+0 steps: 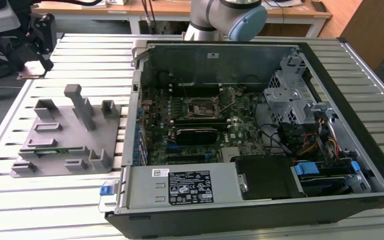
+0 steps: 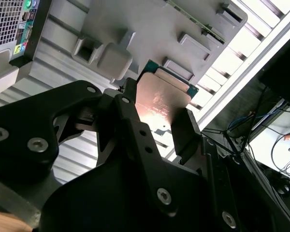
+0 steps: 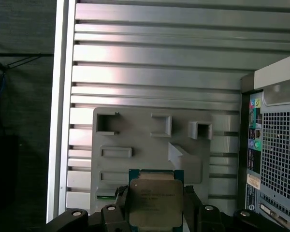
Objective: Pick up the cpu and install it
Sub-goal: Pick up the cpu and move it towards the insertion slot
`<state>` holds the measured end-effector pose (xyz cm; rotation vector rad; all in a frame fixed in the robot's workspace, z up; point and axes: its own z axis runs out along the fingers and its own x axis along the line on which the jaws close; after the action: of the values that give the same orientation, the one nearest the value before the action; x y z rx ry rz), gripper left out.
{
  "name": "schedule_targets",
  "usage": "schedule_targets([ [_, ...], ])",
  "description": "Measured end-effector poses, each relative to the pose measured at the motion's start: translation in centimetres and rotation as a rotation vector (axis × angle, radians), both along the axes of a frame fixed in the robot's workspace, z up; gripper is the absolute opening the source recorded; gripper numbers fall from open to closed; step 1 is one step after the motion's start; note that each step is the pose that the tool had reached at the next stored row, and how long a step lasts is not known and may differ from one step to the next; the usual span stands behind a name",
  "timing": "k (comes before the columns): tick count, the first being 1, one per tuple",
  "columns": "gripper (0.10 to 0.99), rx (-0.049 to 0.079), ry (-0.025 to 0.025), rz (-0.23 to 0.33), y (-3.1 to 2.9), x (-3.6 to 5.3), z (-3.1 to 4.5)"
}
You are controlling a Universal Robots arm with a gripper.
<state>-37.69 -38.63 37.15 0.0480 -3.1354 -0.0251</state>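
Note:
The cpu (image 3: pixel 154 199) is a flat square chip with a silver metal top and a thin green rim. My gripper (image 3: pixel 154 209) is shut on it, one black finger on each side. In the second wrist view the cpu (image 2: pixel 162 99) reflects a pinkish light between the fingers (image 2: pixel 186 129). In the exterior view the gripper (image 1: pixel 34 64) hangs above the table's far corner on the exterior view's left, beyond the grey fixture (image 1: pixel 65 135). The black socket (image 1: pixel 202 106) with its metal frame sits on the motherboard inside the open computer case (image 1: pixel 339 65).
The grey fixture (image 3: pixel 150 140) has several raised blocks and pockets, and a green memory stick (image 1: pixel 53 149) lies in one of its slots. The slatted metal table (image 1: pixel 85 50) carries fixture and case. A power supply (image 1: pixel 178 185) and cables (image 1: pixel 312 145) crowd the case's near side.

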Motion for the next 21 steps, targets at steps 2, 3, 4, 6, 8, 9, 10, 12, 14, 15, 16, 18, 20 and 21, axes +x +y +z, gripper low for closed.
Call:
schedule_targets([
  [2, 0.533, 0.0, 0.0001, 0.0, 0.01, 0.31, 0.02],
  [3, 0.533, 0.0, 0.0001, 0.0, 0.02, 0.45, 0.04],
  [4, 0.533, 0.0, 0.0001, 0.0, 0.04, 0.57, 0.07],
  [6, 0.533, 0.0, 0.0001, 0.0, 0.06, 0.75, 0.2],
  [8, 0.533, 0.0, 0.0002, 0.0, 0.08, 0.95, 0.4],
  [9, 0.533, 0.0, 0.0001, 0.0, 0.09, 1.04, 0.49],
  [10, 0.533, 0.0, 0.0, 0.0, 0.1, 1.15, 0.57],
  [12, 0.533, 0.0, 0.0, 0.0, 0.12, 1.4, 0.69],
  [14, 0.533, 0.0, 0.0001, 0.0, 0.15, 2.42, 0.76],
  [15, 0.533, 0.0, 0.0001, 0.0, 0.15, 2.6, 0.76],
  [16, 0.533, 0.0, 0.0, 0.0, 0.15, 2.76, 0.76],
  [18, 0.533, 0.0, 0.0001, 0.0, 0.16, 3.08, 0.76],
  [20, 0.533, 0.0, 0.0001, 0.0, 0.18, 3.39, 0.76],
  [21, 0.533, 0.0, 0.0001, 0.0, 0.19, 3.53, 0.76],
])
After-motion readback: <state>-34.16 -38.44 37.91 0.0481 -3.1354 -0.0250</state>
